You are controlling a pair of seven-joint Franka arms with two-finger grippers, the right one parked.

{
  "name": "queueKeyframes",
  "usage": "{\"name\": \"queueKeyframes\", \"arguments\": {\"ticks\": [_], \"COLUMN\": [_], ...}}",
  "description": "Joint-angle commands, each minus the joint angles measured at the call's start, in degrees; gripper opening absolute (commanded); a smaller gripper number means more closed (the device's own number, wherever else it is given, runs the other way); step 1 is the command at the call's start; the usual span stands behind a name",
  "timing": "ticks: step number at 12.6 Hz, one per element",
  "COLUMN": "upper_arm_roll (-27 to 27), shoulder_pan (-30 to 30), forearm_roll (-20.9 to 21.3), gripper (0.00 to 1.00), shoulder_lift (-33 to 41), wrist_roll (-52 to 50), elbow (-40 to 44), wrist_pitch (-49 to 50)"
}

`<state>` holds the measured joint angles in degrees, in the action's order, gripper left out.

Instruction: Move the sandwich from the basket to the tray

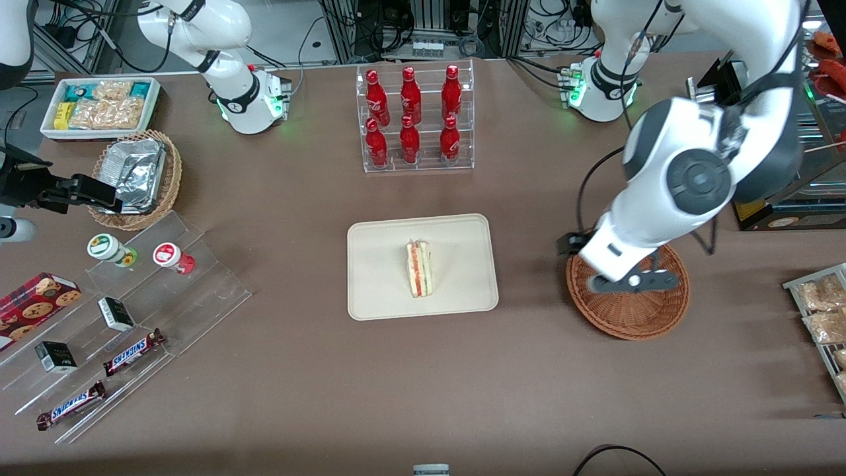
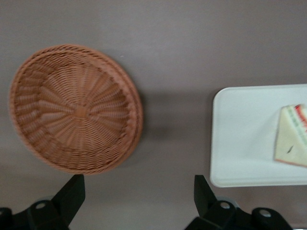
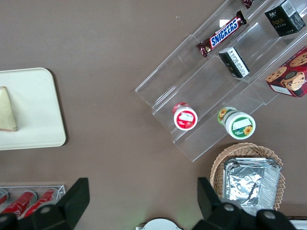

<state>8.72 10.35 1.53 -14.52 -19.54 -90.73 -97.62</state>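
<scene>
- We see the sandwich (image 1: 418, 268) lying on the tray (image 1: 377, 294), near its middle and clear of the rim, with the striped filling edge turned up and toward the front camera.
- The basket (image 1: 628, 317) sits on the table well apart from the tray, toward the working arm's end, and the left wrist view shows its woven bowl (image 2: 76, 109) with nothing in it.
- Our gripper (image 2: 139, 191) hangs above the bare table between the basket and the tray, the arm's forearm crossing over the basket in the front view.
- The fingers (image 2: 72, 191) stand wide apart with nothing between them.
- We judge the transfer done, so the step in hand is to pull clear.
- To do that well we would rise straight before swinging sideways, so that no finger catches the basket's rim.
- We would keep the jaws spread as they are and stay away from the tray, since a brush against its rim could jolt the wedge.
- Relative to the tray, the rack of red bottles (image 1: 413, 119) stands farther from the front camera and out of our way.
</scene>
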Motion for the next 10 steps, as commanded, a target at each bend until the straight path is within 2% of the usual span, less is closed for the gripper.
{"name": "queueKeyframes", "arguments": {"ticks": [1,6,10], "upper_arm_roll": [1.5,1.4,0.9], "shoulder_pan": [-4.4,-10.3,-10.3], "forearm_roll": [1.0,0.9,0.9], "gripper": [1.00,1.00,1.00], "shoulder_lift": [8.4,15.7,17.0], "wrist_roll": [5.5,17.3,18.2], "elbow": [-7.7,-6.8,-3.9], "wrist_pitch": [3.6,15.3,20.4]}}
